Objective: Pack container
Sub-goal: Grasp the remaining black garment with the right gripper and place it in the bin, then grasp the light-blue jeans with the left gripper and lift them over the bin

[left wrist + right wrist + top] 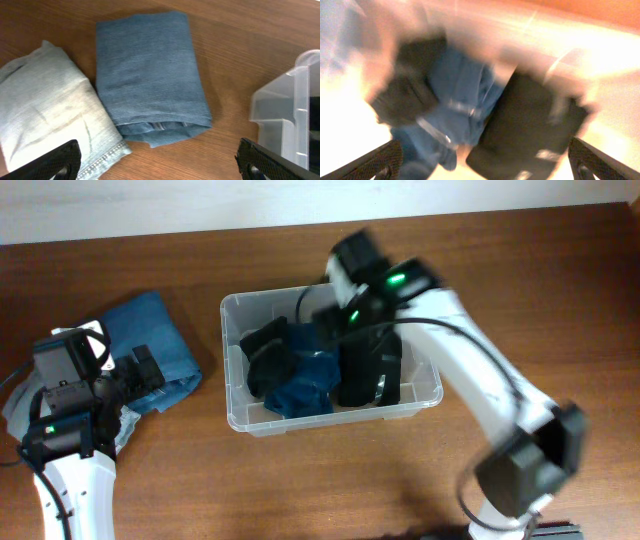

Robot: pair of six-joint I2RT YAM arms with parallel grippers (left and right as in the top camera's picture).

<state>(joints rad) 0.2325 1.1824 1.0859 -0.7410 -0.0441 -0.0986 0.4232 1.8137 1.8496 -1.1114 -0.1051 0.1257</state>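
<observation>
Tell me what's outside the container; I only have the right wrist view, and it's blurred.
Observer: Two folded cloths lie on the table left of the container, a blue cloth and a pale grey cloth, side by side.
Operator: Is the left gripper holding either?
Observer: No, the left gripper is open and empty, just beside them.
Operator: How full is the container?
Observer: Overhead, black and dark blue clothes cover most of its floor.
</observation>
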